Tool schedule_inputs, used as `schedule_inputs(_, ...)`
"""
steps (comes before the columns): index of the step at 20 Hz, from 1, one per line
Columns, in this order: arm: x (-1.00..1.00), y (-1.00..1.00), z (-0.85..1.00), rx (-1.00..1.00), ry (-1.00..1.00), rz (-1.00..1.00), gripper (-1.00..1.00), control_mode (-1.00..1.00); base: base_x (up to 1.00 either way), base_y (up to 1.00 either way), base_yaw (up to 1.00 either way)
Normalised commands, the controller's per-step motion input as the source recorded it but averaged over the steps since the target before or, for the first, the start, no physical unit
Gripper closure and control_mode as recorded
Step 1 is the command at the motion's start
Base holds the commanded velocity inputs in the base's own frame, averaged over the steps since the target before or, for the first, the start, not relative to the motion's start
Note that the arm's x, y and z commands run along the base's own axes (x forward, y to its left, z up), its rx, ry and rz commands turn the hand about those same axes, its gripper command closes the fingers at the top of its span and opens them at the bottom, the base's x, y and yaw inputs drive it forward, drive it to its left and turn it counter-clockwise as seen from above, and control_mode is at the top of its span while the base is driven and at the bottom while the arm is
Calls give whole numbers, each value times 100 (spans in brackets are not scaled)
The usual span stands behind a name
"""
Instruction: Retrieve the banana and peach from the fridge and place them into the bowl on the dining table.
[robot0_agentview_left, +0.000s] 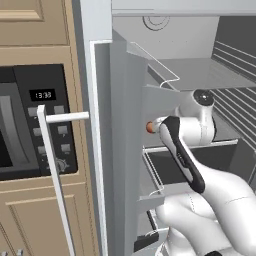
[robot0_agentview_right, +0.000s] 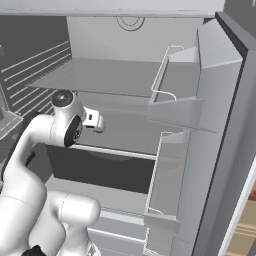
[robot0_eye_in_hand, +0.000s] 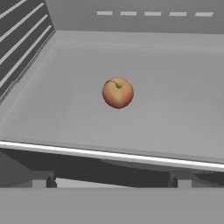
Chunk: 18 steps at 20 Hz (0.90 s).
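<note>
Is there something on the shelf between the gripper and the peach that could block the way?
Nothing visible does. In the hand view the peach sits alone on the bare fridge shelf, with open shelf surface between it and the front edge. The gripper is open.

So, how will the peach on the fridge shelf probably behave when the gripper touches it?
The peach is round and lies free on the flat shelf, so a nudge would likely roll it. Its smooth skin may slip between the fingers.
</note>
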Motion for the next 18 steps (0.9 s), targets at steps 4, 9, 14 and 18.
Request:
schedule_inputs(4,37,9,-19,0,1,0,-100,-100,0,0,0)
schedule_inputs(9,37,2,-12,0,0,0,-100,-100,0,0,0)
schedule_inputs(14,38,0,-8,0,0,0,-100,-100,0,0,0)
schedule_inputs(18,37,0,-11,0,0,0,-100,-100,0,0,0)
